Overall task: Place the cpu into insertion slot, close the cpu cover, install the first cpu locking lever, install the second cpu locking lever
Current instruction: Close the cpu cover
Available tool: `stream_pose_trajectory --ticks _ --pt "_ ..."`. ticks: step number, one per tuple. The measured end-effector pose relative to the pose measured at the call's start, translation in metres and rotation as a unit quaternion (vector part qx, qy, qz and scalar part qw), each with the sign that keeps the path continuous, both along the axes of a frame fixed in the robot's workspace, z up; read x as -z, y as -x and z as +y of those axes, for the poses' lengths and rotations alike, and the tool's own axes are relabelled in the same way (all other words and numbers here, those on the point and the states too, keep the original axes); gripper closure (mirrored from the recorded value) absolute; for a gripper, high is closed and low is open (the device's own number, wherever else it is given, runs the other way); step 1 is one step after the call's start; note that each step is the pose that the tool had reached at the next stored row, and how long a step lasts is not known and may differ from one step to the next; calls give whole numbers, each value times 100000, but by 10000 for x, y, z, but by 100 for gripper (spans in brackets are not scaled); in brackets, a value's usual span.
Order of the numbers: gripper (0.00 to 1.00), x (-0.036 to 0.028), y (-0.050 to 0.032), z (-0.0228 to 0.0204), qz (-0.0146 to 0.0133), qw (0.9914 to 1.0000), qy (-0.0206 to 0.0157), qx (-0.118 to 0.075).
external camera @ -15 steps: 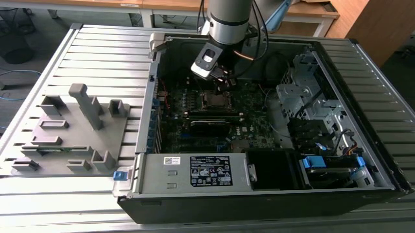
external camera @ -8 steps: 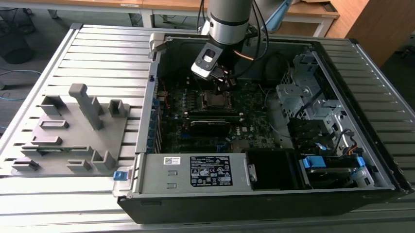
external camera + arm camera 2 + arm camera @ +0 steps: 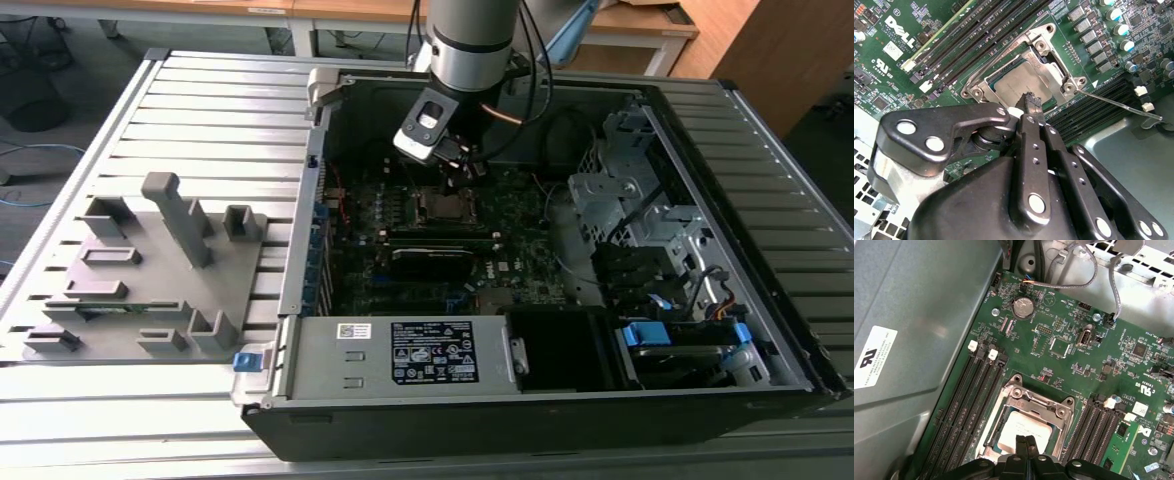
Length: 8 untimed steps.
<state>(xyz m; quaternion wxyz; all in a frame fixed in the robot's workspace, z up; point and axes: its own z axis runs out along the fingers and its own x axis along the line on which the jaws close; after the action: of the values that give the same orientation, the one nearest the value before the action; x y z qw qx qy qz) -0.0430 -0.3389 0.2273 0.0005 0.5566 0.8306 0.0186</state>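
- The small flat square cpu with its dull silver-grey metal top is lying in the square black insertion slot with the thin silver rim. The slot is sitting on the green motherboard inside the open dark computer case, on the grey slatted worktop.
- The thin silver metal cpu cover with the large square cut-out is lying down around the chip, framing its top.
- The black jaws are standing pressed together, gripping nothing. Their tips are hanging right over one edge of the chip; whether they are touching it I cannot tell.
- A thin silver wire locking lever is sticking out from a socket corner, seemingly unlatched.
- The chip is looking light, stiff, smooth and fragile, so gripping its opposite edges is probably safest.
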Motion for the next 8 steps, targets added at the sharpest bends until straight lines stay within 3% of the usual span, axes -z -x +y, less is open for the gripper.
stream_pose_trajectory --ticks 8 --pt "89 0 0 0 0 99995 2 -1026"
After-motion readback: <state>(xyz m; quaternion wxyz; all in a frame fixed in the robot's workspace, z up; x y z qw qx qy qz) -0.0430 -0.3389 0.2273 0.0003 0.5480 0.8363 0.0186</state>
